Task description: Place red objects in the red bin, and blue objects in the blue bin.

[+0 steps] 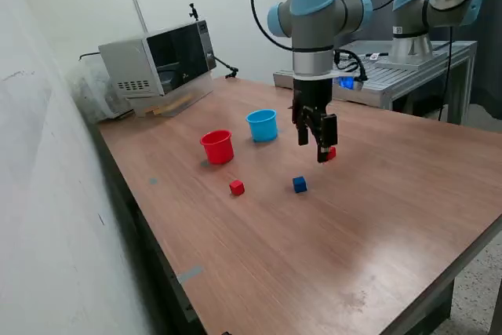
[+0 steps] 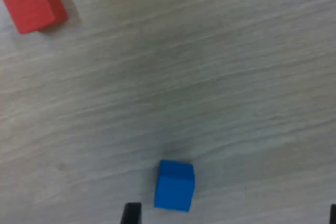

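Looking down through the wrist view, I see a blue cube sitting flat on the wooden table, close to one of the two dark fingertips that show at the frame edge; a red cube lies well apart from it, also flat on the wood.

In the exterior view, nearest the camera: red cube and blue cube side by side but apart; the gripper hangs above the table just beyond the blue cube, holding nothing that I can see; jaws look parted, judging by fingertips wide apart along the bottom edge of the wrist view, though only slivers show.

A second red cube peeks out right behind the fingers; I can't find a second blue one.

Farther back: red cup and blue cup, both upright, mouths open, near each other; beyond them a microwave at the table's far edge.

Handling guess: the cubes look small, rigid and light, with square faces; I'd pinch across two opposite flat sides, fingers square to the faces, low on the cube; a skewed grip might twist or flick it away; the cups look light enough to tip if bumped.
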Motion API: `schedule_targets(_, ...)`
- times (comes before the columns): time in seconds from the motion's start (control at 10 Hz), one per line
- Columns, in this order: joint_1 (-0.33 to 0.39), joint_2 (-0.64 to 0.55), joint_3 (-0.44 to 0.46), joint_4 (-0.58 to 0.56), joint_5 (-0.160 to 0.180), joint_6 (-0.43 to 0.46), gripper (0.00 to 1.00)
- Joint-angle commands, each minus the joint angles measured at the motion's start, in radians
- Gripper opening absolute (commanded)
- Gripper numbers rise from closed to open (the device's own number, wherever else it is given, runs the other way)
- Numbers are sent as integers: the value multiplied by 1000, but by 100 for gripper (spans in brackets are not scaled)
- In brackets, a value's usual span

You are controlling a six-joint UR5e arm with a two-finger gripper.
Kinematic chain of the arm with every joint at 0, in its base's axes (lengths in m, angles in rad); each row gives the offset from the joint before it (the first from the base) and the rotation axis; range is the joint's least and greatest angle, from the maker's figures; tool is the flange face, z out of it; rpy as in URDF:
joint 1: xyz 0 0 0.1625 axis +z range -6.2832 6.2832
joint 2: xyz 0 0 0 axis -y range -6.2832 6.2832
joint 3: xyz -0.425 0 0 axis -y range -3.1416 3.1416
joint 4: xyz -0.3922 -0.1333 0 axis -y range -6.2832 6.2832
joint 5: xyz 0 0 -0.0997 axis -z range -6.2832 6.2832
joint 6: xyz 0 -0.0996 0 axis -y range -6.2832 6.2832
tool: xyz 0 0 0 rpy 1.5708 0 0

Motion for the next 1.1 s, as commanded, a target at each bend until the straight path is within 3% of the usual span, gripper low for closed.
schedule_targets(0.0,-2,53,-27,-9,-2,1,100)
schedule_targets(0.9,-42,121,-53,-41,-2,-7,100)
schedule_targets(1.0,-42,121,-53,-41,-5,-7,0)
